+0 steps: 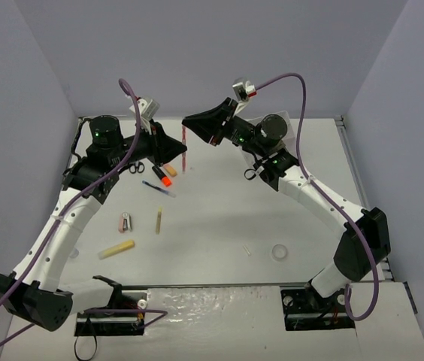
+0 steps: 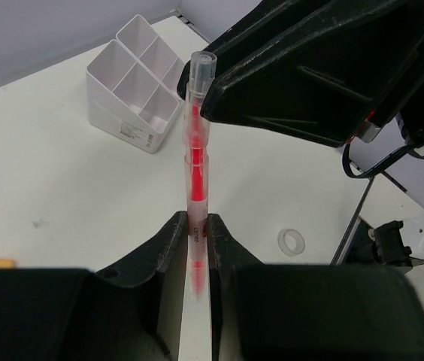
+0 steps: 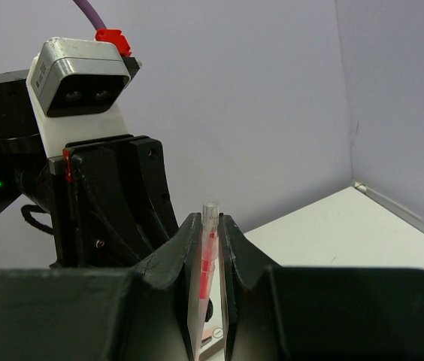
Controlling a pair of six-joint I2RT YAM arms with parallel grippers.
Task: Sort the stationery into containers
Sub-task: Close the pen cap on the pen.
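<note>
**Sorting at an early stage.** One pink pen stands upright above the worktop, gripped by both arms at once. The left end effector is closed low on its barrel and the right end effector is closed near its capped top, which reads as a hand-over.

One white organiser stands at the far side, apart from the pen. About six compartments show, and they look empty, so nothing appears to be sorted yet.

Lying on the worktop:
- one blue pen
- one pair of black scissors
- one tape ring
- one orange block
- one orange-black highlighter
- one yellow highlighter
- one slim yellow stick
- one short pink-white piece
- one tiny white piece

The last three are too small to identify. That makes at least nine loose items, with one more in the grip.
</note>
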